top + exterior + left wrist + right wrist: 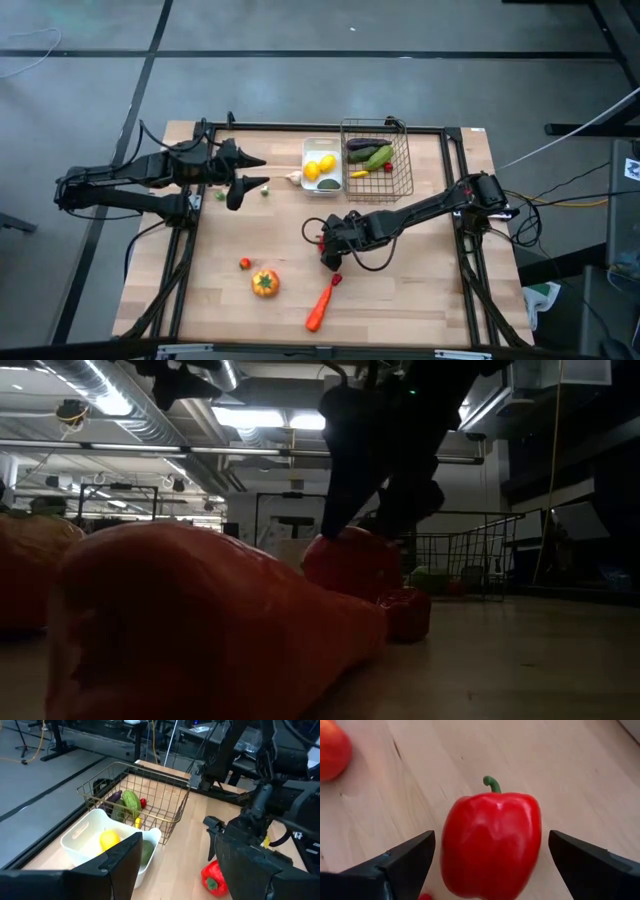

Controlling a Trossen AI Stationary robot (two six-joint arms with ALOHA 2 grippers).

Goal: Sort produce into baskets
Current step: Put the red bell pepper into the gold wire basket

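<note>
Several items are lying sorted already; more are waiting on the wooden worktop (420, 290).
Right tool (490, 862), fingers spread wide, is straddling the glossy red bell pepper (491, 842); left tool (250, 172) is hovering part-open, empty.

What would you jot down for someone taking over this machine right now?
Right tool: open, fingers either side of the red pepper mid-table, not closed on it yet.
Left tool: open, empty, waiting near the white tray.
Done: lemons in the tray; cucumber and eggplant in the wire basket.
Left: the pepper, orange tomato, carrot and a few small pieces on the table.
</note>
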